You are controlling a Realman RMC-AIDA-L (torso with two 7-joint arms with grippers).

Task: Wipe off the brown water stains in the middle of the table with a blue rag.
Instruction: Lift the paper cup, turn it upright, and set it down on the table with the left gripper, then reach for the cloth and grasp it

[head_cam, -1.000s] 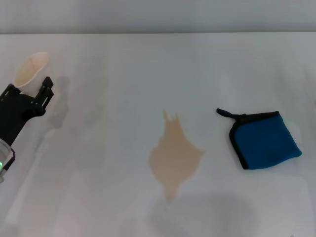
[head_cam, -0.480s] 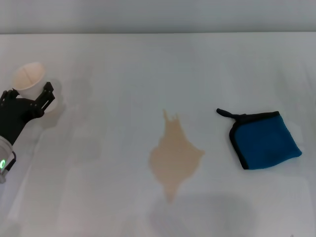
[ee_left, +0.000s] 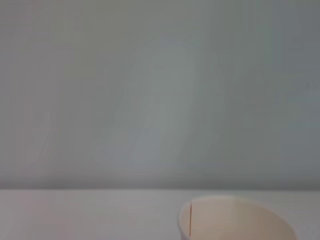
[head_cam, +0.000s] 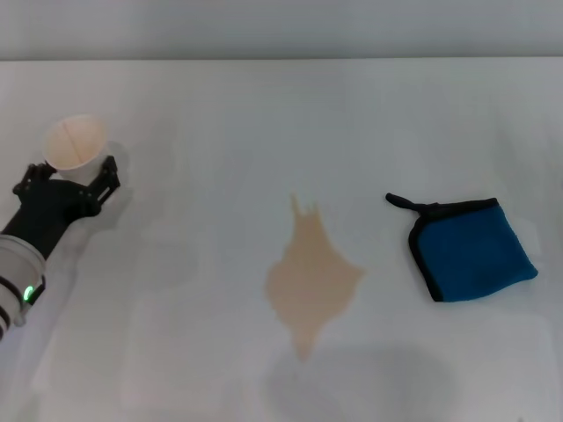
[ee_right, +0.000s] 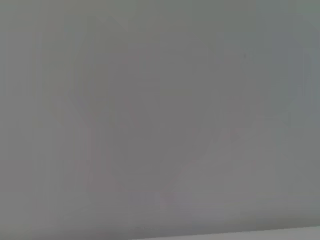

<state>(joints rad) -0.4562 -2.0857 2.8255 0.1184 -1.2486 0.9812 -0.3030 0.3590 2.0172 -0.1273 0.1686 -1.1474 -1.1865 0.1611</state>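
**Cup at far left, rag beside stain**

Head view: the left gripper is open beside a paper cup at the table's far left. The stain lies mid-table; the rag lies apart, to its right, untouched.

Left wrist view: only the cup's rim shows.

Right wrist view: blank grey; no gripper visible.

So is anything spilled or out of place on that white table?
Yes: a tan puddle, the brown water stains, sits mid-table, unwiped. The blue rag lies untouched beside it. The left gripper is open beside a paper cup far off.
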